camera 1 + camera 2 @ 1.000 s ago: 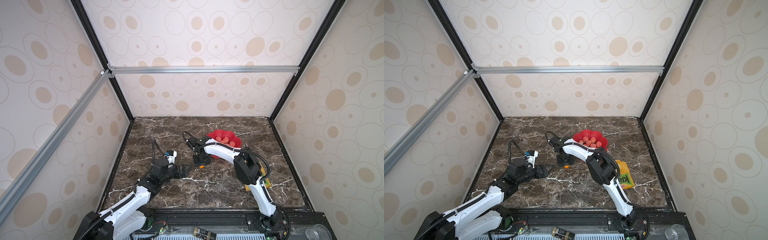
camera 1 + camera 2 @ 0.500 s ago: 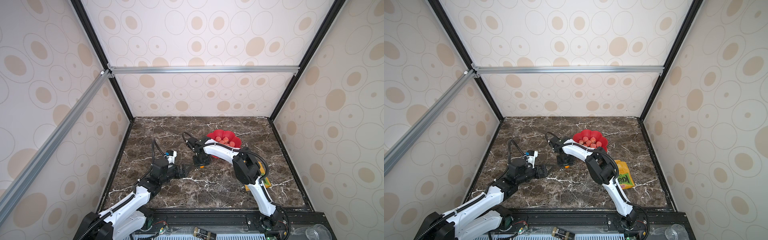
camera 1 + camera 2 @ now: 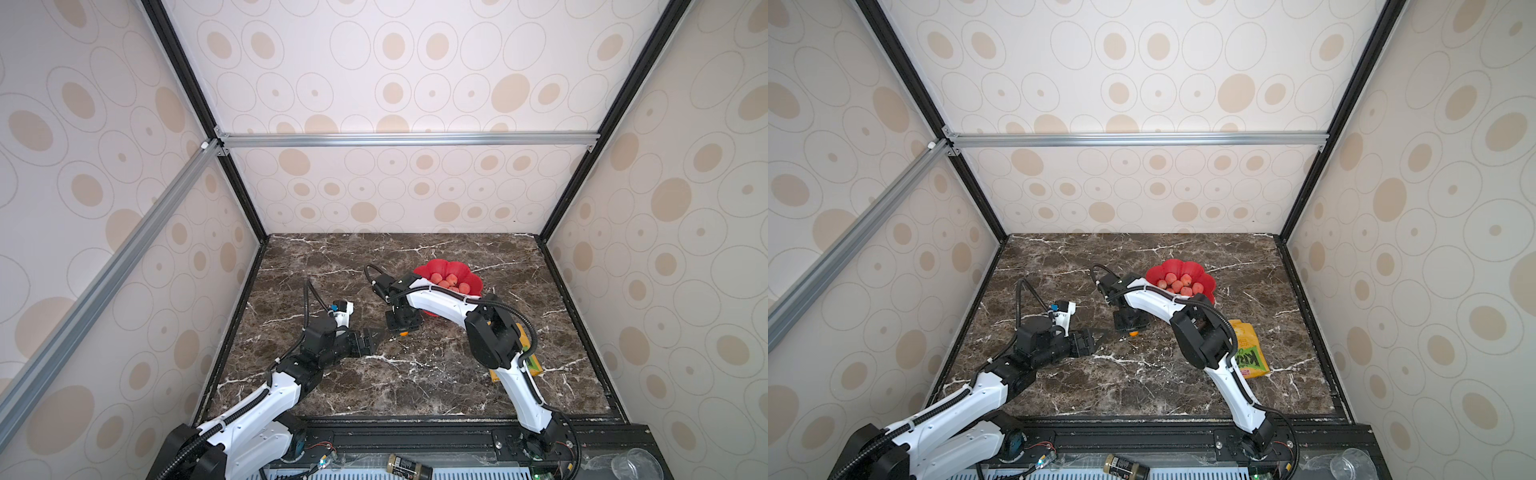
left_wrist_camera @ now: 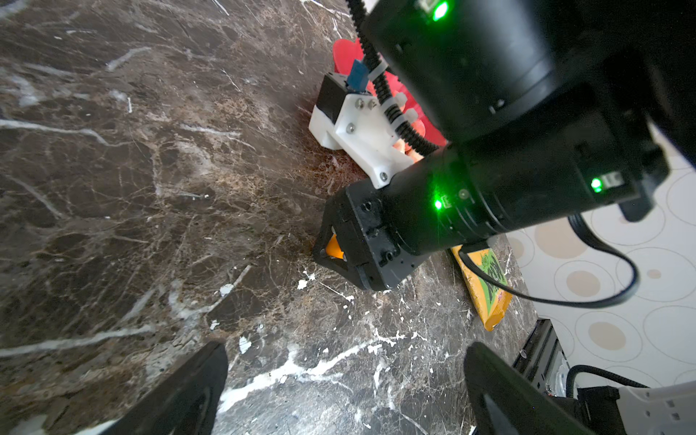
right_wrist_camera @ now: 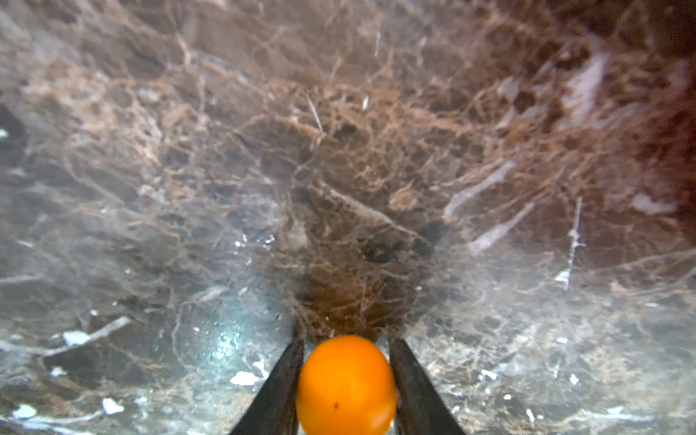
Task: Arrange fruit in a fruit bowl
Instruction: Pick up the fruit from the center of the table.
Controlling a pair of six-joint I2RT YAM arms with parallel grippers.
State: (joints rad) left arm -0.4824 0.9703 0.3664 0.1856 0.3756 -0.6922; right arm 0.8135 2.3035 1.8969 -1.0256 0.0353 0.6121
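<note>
right gripper (image 5: 346, 341): jaws pinch a tangerine (image 5: 346, 388) low at the table (image 3: 332, 257), near-left of the bowl (image 3: 440, 264) | left gripper (image 4: 344, 369): jaws spread wide, just left of the right one | bowl: far centre-right, pink fruits (image 3: 451, 282) piled inside | snack bag (image 3: 1250, 353): flat on the table, near right of the bowl

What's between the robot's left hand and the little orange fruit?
Nothing but bare marble table. The left wrist view shows the stretch from the open left hand to the orange fruit, gripped by the right hand, with no object on it.
</note>
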